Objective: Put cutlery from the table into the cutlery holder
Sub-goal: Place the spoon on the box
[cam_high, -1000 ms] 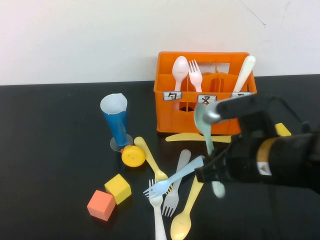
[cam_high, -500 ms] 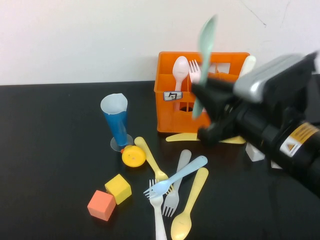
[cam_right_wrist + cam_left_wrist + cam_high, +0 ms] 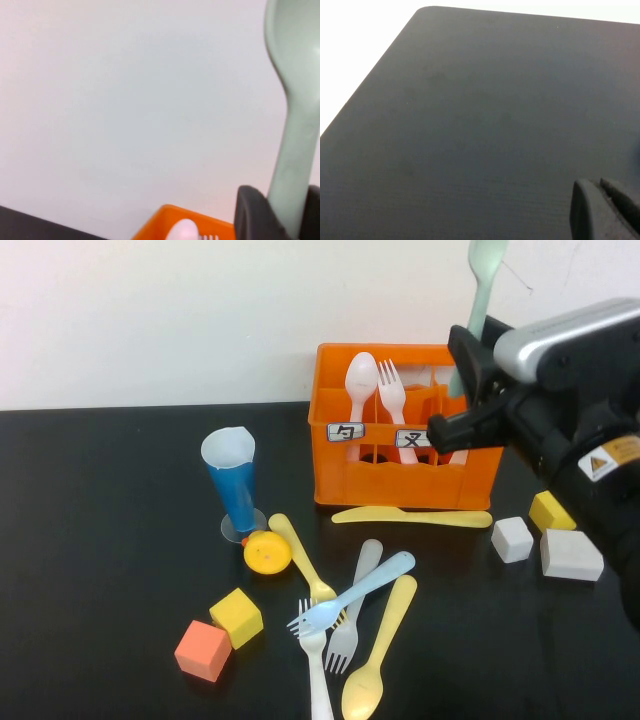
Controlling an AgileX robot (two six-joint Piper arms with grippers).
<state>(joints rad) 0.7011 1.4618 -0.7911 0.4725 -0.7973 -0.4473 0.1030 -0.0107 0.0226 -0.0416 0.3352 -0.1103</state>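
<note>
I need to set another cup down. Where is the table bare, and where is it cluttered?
Bare: the table left of the blue cup. Crowded: the cutlery pile before the cutlery holder; the right pincer holds a green spoon above the holder. The left pincer is over bare tabletop.

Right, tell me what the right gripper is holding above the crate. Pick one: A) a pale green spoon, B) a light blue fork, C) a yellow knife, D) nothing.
A: the right gripper is shut on the pale green spoon, handle clamped and bowl pointing up, above the right end of the orange cutlery holder. The left gripper is over bare table, away from the work.
</note>
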